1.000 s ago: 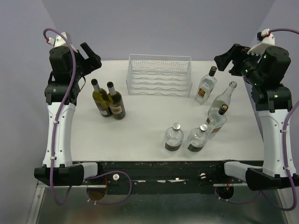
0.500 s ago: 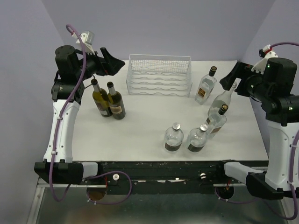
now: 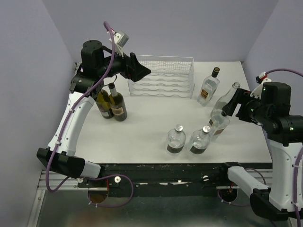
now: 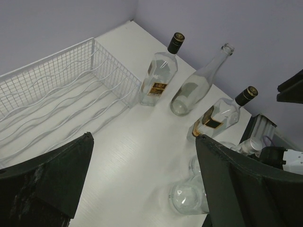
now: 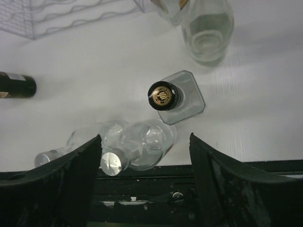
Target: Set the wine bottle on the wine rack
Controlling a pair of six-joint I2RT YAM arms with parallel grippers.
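Observation:
The white wire wine rack (image 3: 163,75) stands at the back middle of the table, with its wavy shelves (image 4: 57,94) bare. Two dark wine bottles (image 3: 103,101) (image 3: 117,102) stand upright left of it. My left gripper (image 3: 138,70) hangs open above the rack's left end, past the dark bottles, and its jaws (image 4: 143,137) are wide apart and hold nothing. My right gripper (image 3: 232,105) is open over the clear bottles on the right. A square bottle with a black cap (image 5: 165,96) stands just beyond its fingertips (image 5: 145,136).
Clear bottles crowd the right side: a flat one with a black cap (image 3: 208,87), a tall open-necked one (image 3: 226,99), the square one (image 3: 218,124), and two round stoppered ones (image 3: 176,139) (image 3: 201,140) near the front edge. Purple walls close in behind and on both sides.
My left arm has swung right, from beside the dark bottles to over the rack's left end. My right arm has come down and forward over the clear bottles, its jaws slightly narrower.

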